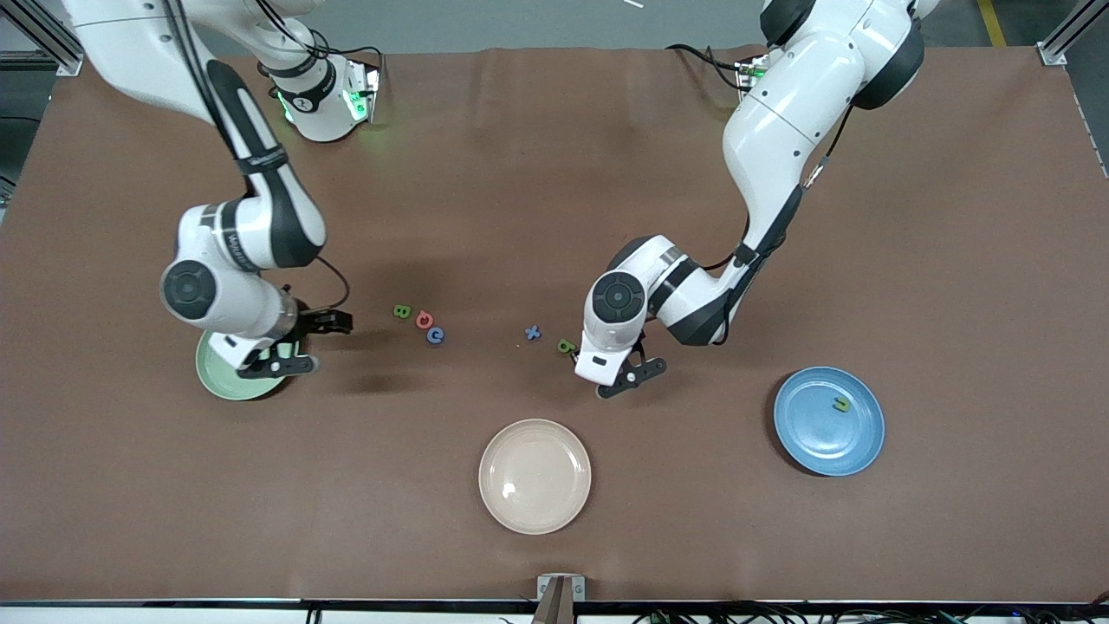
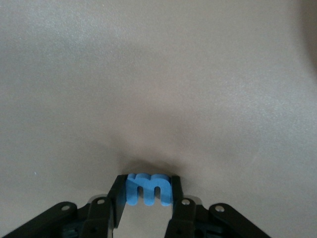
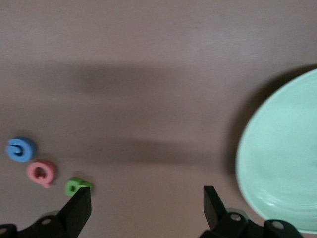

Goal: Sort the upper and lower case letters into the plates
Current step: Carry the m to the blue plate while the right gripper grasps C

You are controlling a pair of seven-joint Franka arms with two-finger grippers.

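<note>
The left end effector (image 2: 146, 196) pinches a tiny blue letter m (image 2: 147, 188) by its flat sides, low over the table (image 1: 554, 173). It looks light and stiff, so a gentle squeeze will do. The right end effector (image 3: 146, 208) hangs wide apart, empty, by the green plate (image 3: 282, 163).

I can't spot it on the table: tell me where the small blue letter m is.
The small blue toy letter m is pinched in the left hand, low over the brown table, beside the green letter.
</note>
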